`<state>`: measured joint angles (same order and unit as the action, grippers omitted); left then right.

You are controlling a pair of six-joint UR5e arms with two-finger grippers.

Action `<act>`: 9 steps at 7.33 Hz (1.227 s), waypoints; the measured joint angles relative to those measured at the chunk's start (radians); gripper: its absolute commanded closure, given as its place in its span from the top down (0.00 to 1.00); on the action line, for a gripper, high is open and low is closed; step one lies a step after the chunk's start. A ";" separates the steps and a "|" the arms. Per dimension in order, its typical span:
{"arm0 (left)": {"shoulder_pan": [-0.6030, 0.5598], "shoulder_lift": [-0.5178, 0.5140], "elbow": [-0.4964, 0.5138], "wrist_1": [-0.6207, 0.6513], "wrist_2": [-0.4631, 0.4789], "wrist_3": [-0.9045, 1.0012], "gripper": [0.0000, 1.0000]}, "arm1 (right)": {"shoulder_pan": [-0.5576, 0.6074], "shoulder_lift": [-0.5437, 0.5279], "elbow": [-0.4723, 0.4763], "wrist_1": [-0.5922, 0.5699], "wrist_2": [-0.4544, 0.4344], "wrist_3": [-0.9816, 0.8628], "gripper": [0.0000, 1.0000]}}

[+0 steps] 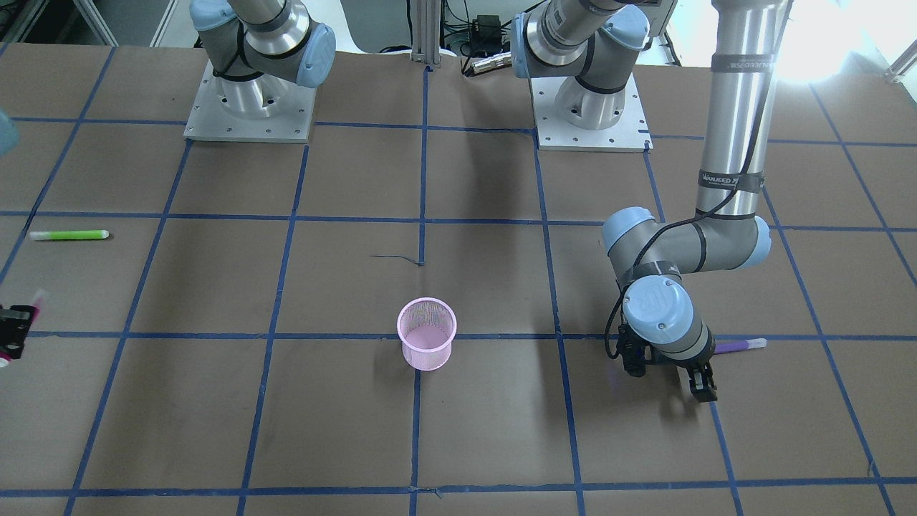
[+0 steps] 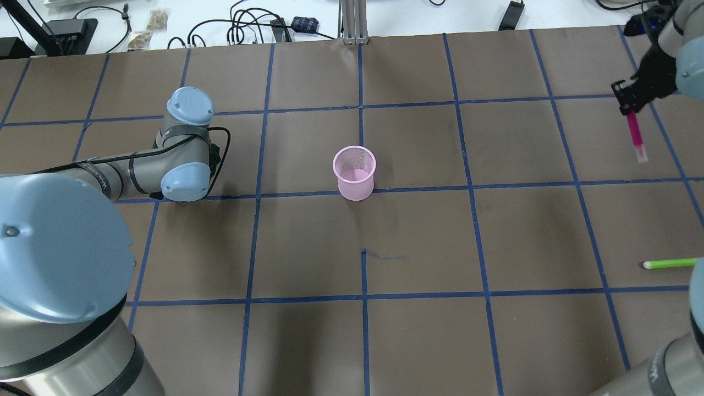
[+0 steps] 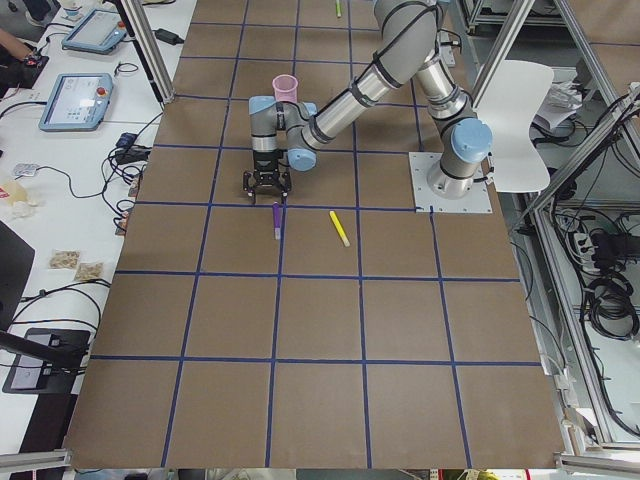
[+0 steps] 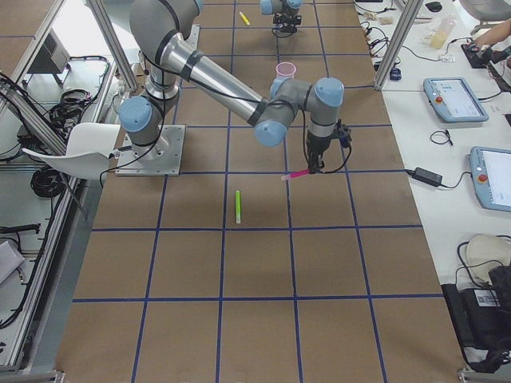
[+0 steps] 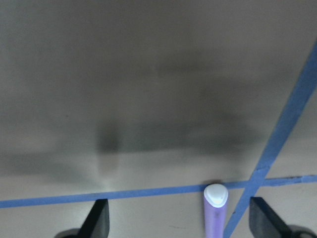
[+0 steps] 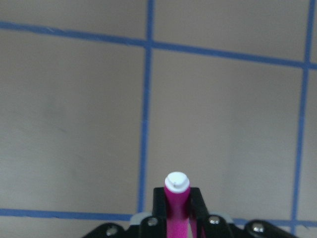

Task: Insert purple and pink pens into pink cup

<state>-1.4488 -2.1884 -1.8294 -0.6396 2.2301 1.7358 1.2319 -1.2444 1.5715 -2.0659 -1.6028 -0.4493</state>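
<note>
Left gripper (image 5: 181,220): jaws wide open, holding nothing. It points down at the table (image 1: 215,416), low over one end of the purple pen (image 5: 215,213). In the left wrist view the pen's white tip lies between the two fingers (image 5: 99,220), touching neither and nearer one of them. The pen lies flat on the table by a crossing of blue tape lines.

Right gripper (image 2: 627,104): closed on the pink pen (image 2: 636,135). The jaws clamp the pen near one end; the rest of the barrel, with its white tip, projects beyond the fingertips at a tilt. The gripper is at the far right side of the table.

Cup (image 2: 355,173): pink mesh, upright, open end up. It stands on a tape line near the table centre, between the two grippers and well apart from both.

Other items: a green pen (image 2: 668,264) lies flat on the robot's right side, and a yellow pen (image 3: 340,228) lies flat near the purple pen
</note>
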 measured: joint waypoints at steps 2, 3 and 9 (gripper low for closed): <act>0.001 0.004 -0.018 0.013 0.001 -0.001 0.98 | 0.254 -0.061 0.029 -0.132 0.095 0.234 0.00; 0.002 0.007 -0.027 0.016 0.002 -0.001 0.98 | 0.387 -0.058 0.070 -0.286 0.105 0.356 0.00; 0.005 0.020 -0.042 0.018 0.002 0.000 0.44 | 0.702 0.014 0.356 -1.074 0.088 0.755 0.00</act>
<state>-1.4437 -2.1680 -1.8718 -0.6215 2.2319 1.7357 1.9343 -1.2303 1.9271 -3.1400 -1.5144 0.3060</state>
